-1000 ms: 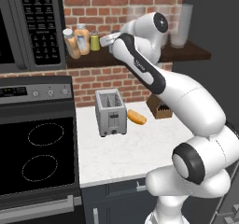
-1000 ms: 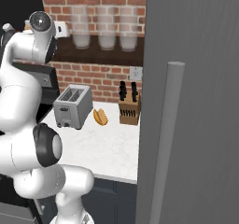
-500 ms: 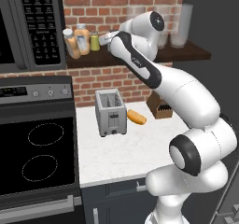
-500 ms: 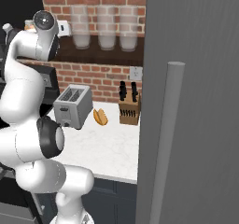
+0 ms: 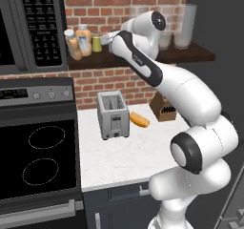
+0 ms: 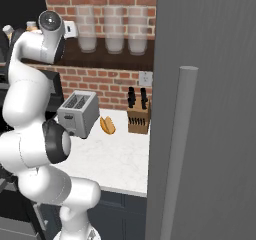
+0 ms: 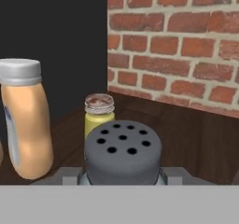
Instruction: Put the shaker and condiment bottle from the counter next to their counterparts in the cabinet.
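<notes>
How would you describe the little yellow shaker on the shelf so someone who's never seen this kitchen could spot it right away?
Start at the dark wooden shelf on the brick wall, right of the microwave. At its left end stand two orange bottles, one slim and one wider. The yellow shaker is right of them: shorter, yellow-green, and grey-capped where theirs are white.

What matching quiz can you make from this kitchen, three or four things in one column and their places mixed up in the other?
Things:
1. shaker
2. yellow shaker
3. toaster
4. knife block

Places:
A. on the counter, against the brick wall, right of the bread roll
B. between the gripper fingers, at the shelf
C. on the counter, left of the bread roll
D. standing on the shelf, right of the orange bottles

Pairs: 1-B, 2-D, 3-C, 4-A
</notes>
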Controlling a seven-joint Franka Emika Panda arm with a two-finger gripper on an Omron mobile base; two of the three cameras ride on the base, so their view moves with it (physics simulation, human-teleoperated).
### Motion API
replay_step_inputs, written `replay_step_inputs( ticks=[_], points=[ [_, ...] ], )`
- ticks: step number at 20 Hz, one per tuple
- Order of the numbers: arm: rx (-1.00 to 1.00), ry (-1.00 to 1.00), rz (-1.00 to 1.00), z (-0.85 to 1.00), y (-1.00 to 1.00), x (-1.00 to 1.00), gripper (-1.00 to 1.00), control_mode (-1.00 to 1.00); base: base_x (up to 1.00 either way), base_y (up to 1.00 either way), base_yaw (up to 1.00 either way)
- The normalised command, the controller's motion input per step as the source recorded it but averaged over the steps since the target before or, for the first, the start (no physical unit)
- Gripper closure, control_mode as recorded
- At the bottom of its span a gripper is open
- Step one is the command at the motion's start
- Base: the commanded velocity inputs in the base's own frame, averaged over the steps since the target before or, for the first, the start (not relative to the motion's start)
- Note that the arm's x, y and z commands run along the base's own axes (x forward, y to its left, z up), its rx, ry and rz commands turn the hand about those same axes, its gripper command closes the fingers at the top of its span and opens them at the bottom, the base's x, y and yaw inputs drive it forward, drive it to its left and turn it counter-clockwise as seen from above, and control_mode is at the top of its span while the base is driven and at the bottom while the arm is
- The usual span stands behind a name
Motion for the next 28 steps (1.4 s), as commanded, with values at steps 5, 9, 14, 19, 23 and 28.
replay_step_inputs(
  ticks=[5,9,14,19,23,28],
  points=[
    [0.00,0.00,0.00,0.00,0.00,0.11,-1.00,-1.00,0.00,0.00,0.00],
    [0.00,0.00,0.00,0.00,0.00,0.09,-1.00,-1.00,0.00,0.00,0.00],
    [0.00,0.00,0.00,0.00,0.00,0.03,-1.00,-1.00,0.00,0.00,0.00],
    [0.00,0.00,0.00,0.00,0.00,0.00,-1.00,-1.00,0.00,0.00,0.00],
    [0.00,0.00,0.00,0.00,-0.10,-0.10,-1.00,-1.00,0.00,0.00,0.00],
    [0.00,0.00,0.00,0.00,-0.21,-0.28,-1.00,-1.00,0.00,0.00,0.00]
  ],
)
